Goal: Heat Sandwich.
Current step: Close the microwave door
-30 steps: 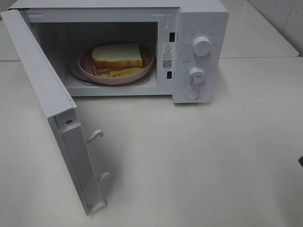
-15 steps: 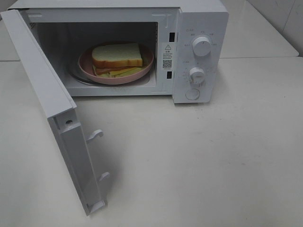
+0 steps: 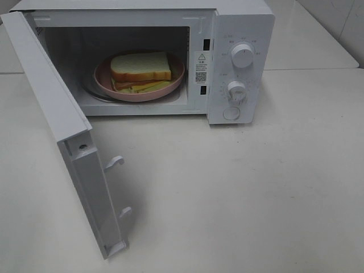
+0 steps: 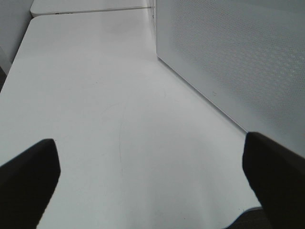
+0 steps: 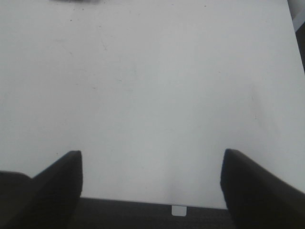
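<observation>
The sandwich (image 3: 140, 67), white bread over yellow-green filling, lies on a round pink plate (image 3: 170, 86) inside the white microwave (image 3: 242, 23). The microwave's door (image 3: 54, 114) stands swung wide to the left. Neither arm shows in the high view. In the left wrist view my left gripper (image 4: 151, 176) is open over bare table, with the door's dotted outer face (image 4: 238, 62) beside it. The right gripper (image 5: 151, 181) is open too, above bare white table, nothing between its fingers.
Two knobs (image 3: 243, 55) and a round button (image 3: 231, 113) sit on the microwave's right panel. Two latch hooks (image 3: 115, 162) stick out of the door's edge. The white table (image 3: 239, 193) spreads in front and to the right.
A dark bit of the right arm at the right edge of the high view one second ago has gone out of sight. Sandwich, plate and door have not moved.
</observation>
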### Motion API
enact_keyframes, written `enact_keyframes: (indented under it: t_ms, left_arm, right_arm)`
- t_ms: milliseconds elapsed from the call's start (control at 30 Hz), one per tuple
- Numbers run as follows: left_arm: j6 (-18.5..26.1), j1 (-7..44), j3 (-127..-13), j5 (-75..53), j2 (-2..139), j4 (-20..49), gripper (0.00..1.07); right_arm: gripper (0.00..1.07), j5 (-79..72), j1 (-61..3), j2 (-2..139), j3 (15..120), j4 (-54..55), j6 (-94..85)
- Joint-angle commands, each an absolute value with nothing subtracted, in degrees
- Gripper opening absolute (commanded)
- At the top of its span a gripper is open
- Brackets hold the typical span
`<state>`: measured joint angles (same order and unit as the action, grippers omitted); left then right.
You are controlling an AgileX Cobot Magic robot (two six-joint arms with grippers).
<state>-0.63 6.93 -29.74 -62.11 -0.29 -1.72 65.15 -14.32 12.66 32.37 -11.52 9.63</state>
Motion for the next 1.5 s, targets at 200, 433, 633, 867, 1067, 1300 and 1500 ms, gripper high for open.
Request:
enact_keyframes:
  t_ms: [200,433,633,867,1067,1300,1500]
  left_arm:
    - [-1.09,6.82,-29.62,-61.19,-1.60,-1.89,1.00]
    - [-1.09,6.82,-29.62,-61.19,-1.60,-1.89,1.00]
    - [-1.09,6.82,-29.62,-61.19,-1.49,-1.89,1.00]
    - [-1.09,6.82,-29.62,-61.19,-1.20,-1.89,1.00]
    - [-1.09,6.82,-29.62,-61.19,-1.20,-1.89,1.00]
    - [-1.09,6.82,-29.62,-61.19,-1.20,-1.89,1.00]
    - [-1.09,6.82,-29.62,-61.19,-1.20,-1.89,1.00]
  right_arm:
    - [0.76,62.28,-7.68,4.35,30.71,-10.49,9.63]
    - [0.76,61.48,-4.24,-1.15,30.48,-10.49,9.68]
    - [0.76,57.30,-3.95,-1.89,28.42,-8.02,9.51]
    - [0.76,57.18,-3.95,-1.89,28.59,-5.84,6.53]
    - [0.76,57.18,-3.95,-1.89,28.59,-5.84,6.53]
    - [0.76,57.18,-3.95,-1.89,28.59,-5.84,6.53]
    - [0.76,57.18,-3.95,-1.89,28.59,-5.84,6.53]
